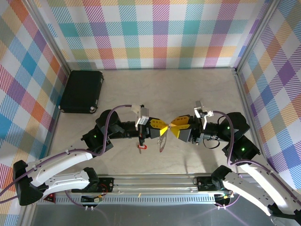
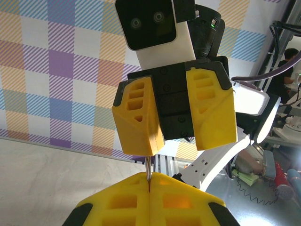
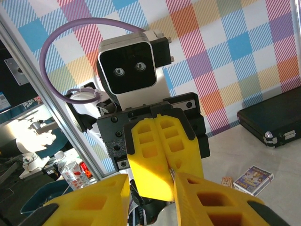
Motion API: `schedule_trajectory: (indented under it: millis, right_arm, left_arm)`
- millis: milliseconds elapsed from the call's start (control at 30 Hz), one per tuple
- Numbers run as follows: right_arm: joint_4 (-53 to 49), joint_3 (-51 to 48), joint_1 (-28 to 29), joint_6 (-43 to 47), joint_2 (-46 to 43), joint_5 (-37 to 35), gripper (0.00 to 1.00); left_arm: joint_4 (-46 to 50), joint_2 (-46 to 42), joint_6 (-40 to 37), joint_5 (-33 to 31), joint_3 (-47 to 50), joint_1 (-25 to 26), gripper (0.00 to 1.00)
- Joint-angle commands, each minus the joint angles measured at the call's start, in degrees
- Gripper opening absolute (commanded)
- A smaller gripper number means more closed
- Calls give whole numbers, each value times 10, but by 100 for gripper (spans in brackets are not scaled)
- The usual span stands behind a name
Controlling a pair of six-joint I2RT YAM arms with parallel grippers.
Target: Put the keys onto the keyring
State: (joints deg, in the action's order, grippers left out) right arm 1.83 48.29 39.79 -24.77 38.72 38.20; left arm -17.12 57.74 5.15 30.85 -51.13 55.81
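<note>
Black case [image 1: 82,91]: lying at 10 o'clock on the table [image 1: 188,89].
Red key [image 1: 141,148]: lying at 7 o'clock of the left end effector [image 1: 164,127], apart from the keyring [image 1: 161,142].
Left end effector: pinching fully closed on the keyring's thin silver edge.
Keyring: hanging at 6 o'clock under the meeting fingertips.
Right end effector [image 1: 173,126]: standing partly open, one finger touching that edge.

The left gripper [image 2: 149,182] has its yellow fingers pressed together, pinching a thin silver strip [image 2: 148,168] that stands upright. Facing it, the right gripper [image 2: 180,143] has its fingers apart, one fingertip [image 2: 146,149] touching the strip's top. Plaid wall [image 2: 56,70] behind.
</note>
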Motion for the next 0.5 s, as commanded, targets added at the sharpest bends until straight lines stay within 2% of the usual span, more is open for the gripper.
schedule_trajectory:
  millis: [0, 200, 467]
  right_arm:
    - [-1, 15, 3, 2, 2, 9, 32]
    - [-4, 13, 3, 2, 0, 1, 45]
    - [-1, 12, 4, 2, 1, 8, 43]
  left_arm:
    - [-39, -9, 5, 9, 1, 6, 0]
    - [-44, -17, 6, 5, 5, 6, 0]
    - [-47, -14, 6, 3, 5, 6, 0]
